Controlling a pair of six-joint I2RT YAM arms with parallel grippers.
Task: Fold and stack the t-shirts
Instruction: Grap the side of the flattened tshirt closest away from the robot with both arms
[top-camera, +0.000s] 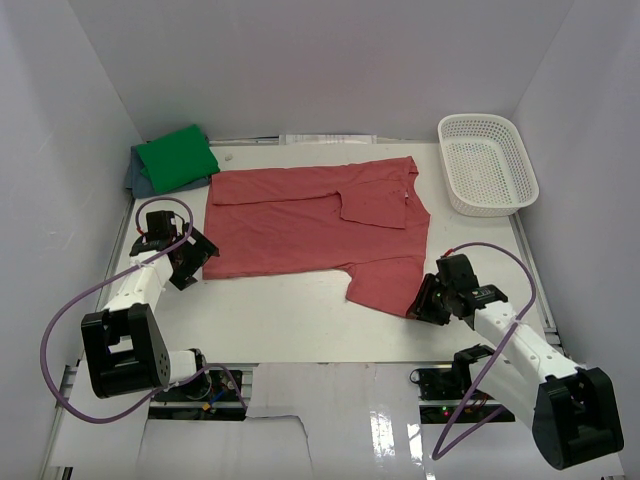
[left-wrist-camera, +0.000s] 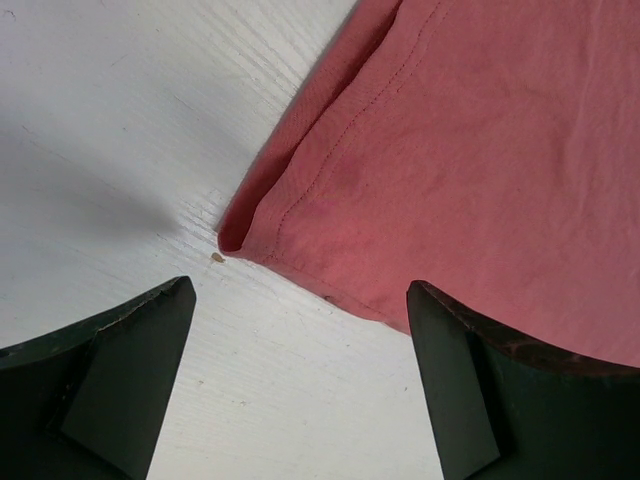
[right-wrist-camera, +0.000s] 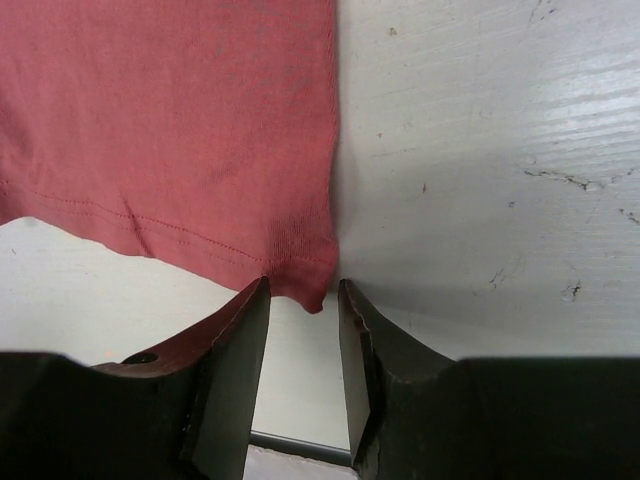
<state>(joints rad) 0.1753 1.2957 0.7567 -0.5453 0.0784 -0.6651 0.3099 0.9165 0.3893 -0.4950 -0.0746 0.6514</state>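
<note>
The brick-red t-shirt (top-camera: 310, 225) lies spread on the white table, with one sleeve folded in on top. The green t-shirt (top-camera: 177, 157) lies folded on the blue-grey one (top-camera: 140, 178) at the back left. My left gripper (top-camera: 196, 262) is open, low over the table at the red shirt's near left corner (left-wrist-camera: 250, 235); its jaws straddle bare table (left-wrist-camera: 300, 290) just short of the hem. My right gripper (top-camera: 420, 305) is at the shirt's near right corner (right-wrist-camera: 310, 290). Its jaws (right-wrist-camera: 303, 285) stand narrowly apart with the tip of that corner between them.
A white lattice basket (top-camera: 470, 200) stands at the back right. White walls close in the table on the left, back and right. A strip of bare table runs between the shirt's near hem and the arm bases.
</note>
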